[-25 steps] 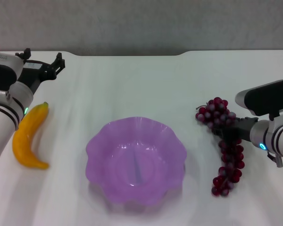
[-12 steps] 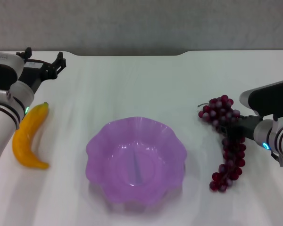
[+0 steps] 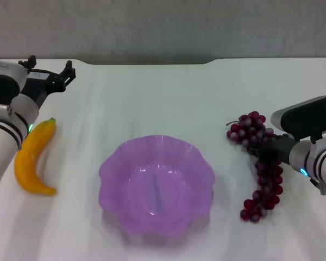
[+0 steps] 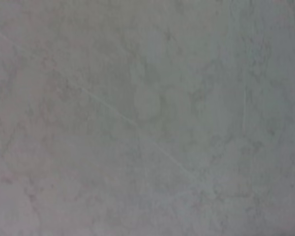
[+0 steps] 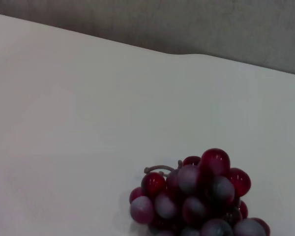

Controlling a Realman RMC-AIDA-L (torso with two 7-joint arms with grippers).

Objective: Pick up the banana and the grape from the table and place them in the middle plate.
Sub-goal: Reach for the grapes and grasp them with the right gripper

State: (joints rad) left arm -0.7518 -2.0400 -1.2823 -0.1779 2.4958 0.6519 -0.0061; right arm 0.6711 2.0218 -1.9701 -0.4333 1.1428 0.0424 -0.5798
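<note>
Head view: right hand clenched on the grape at mid-bunch, right of the middle plate; bunch's lower end trails toward the table. Banana lies on table at far left, apart from the plate. Left hand up at far-left edge, beyond the banana, fingers spread, holding nothing.
Left wrist view: only a blurred grey surface.
Right wrist view: top of grape with stem, white table behind.

Left claw parked at far left edge, fingers spread, right claw low at right side
</note>
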